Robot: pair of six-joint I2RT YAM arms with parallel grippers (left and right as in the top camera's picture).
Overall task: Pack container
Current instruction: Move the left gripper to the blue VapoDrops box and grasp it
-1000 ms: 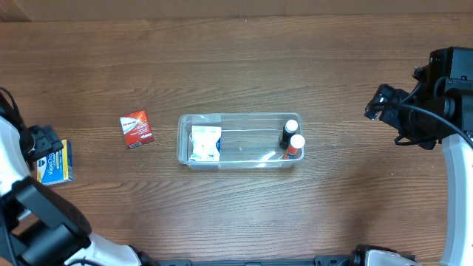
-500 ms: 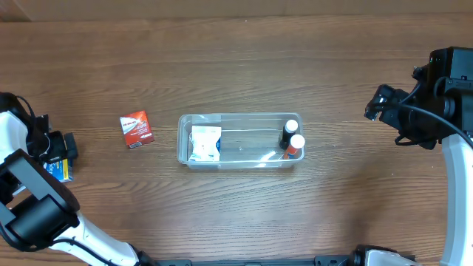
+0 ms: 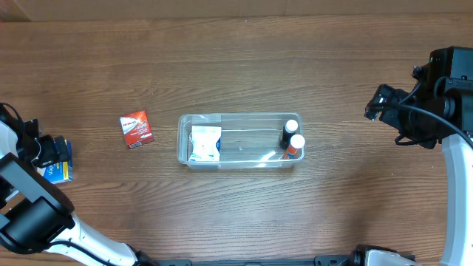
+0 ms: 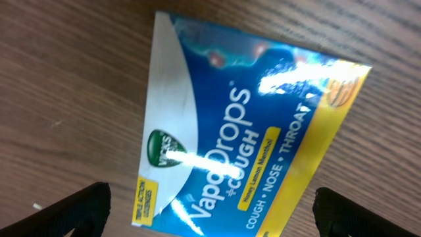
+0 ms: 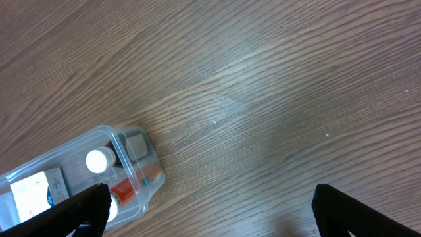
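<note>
The clear plastic container (image 3: pixel 240 120) sits mid-table. It holds a white packet (image 3: pixel 205 142) at its left end and two white-capped bottles (image 3: pixel 292 137) at its right end. A blue and yellow cough drops box (image 4: pixel 243 131) lies flat on the table at the far left, also in the overhead view (image 3: pixel 59 171). My left gripper (image 4: pixel 210 210) is open, its fingers either side of the box just above it. My right gripper (image 5: pixel 207 210) is open and empty above bare table, right of the container (image 5: pixel 135 172).
A small red box (image 3: pixel 137 129) lies on the table between the cough drops box and the container. The left arm (image 3: pixel 29 214) runs along the table's left edge. The right arm (image 3: pixel 436 111) is at the right edge.
My left gripper has swung over the cough drops box and lowered above it. The right arm has not moved.
</note>
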